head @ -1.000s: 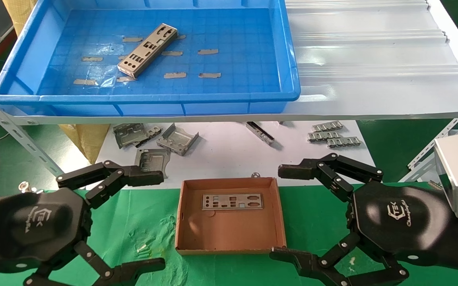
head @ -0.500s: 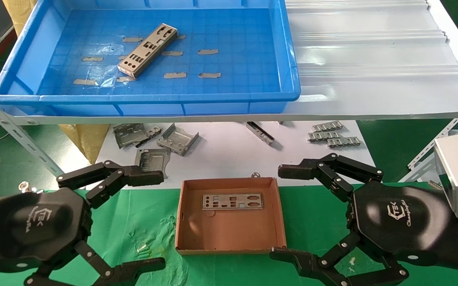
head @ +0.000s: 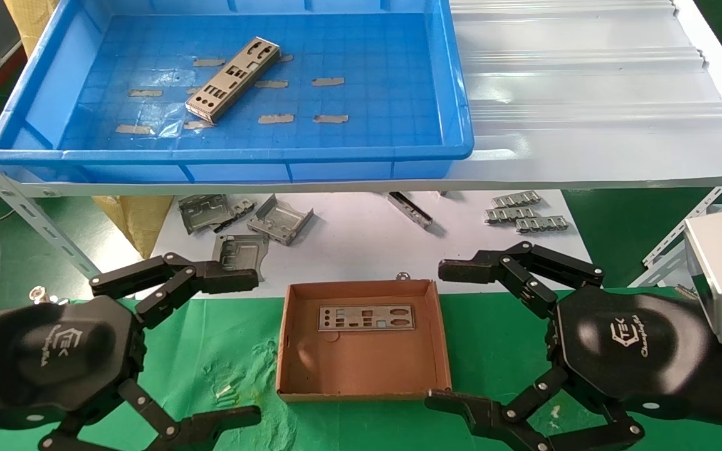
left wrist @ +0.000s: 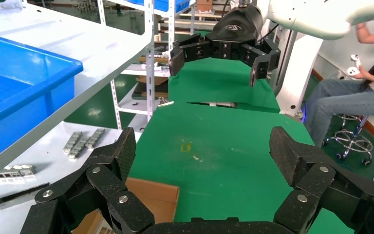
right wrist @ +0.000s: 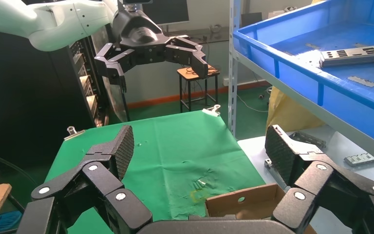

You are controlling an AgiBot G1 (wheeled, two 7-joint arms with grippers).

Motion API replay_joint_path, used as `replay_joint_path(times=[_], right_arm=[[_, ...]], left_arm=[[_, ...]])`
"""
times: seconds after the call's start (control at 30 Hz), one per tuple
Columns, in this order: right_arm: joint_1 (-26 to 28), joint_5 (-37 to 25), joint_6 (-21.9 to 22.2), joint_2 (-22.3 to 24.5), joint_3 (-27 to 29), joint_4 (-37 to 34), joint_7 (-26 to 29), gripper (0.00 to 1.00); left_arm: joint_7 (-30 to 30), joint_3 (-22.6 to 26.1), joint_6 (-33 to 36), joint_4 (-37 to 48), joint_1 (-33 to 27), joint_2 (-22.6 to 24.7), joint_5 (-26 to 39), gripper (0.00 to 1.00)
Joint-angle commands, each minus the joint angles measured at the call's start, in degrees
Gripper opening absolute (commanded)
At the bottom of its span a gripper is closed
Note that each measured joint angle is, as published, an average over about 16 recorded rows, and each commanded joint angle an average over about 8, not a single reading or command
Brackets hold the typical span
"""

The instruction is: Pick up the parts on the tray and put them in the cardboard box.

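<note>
While nothing has shifted since a second ago, my left gripper (head: 245, 347) hangs at eight o'clock over the green cloth (head: 223, 351), jaws spread wide and empty. At eleven o'clock one part (head: 233, 79) lies slanted in the tray (head: 398, 94). At six o'clock the cardboard box (head: 361, 366) holds another part (head: 366, 317) near its far wall. My right gripper (head: 445, 335) waits at four o'clock, equally wide and empty.

A: tray (head: 461, 94) far edge is cut off in the head view, and so is the lower finger of the left gripper (head: 235, 347).

B: yep, the cardboard box (left wrist: 151, 195) is mostly hidden behind that gripper in the left wrist view too.
</note>
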Motion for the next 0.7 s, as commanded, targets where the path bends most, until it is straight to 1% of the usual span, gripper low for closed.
replay_joint_path(times=[0.03,0.7], right_arm=[[0.0,0.0,0.0,0.0,0.0,0.0,0.0,1.0],[0.0,0.0,0.0,0.0,0.0,0.0,0.0,1.0]], left_arm=[[0.0,0.0,0.0,0.0,0.0,0.0,0.0,1.0],[0.0,0.0,0.0,0.0,0.0,0.0,0.0,1.0]])
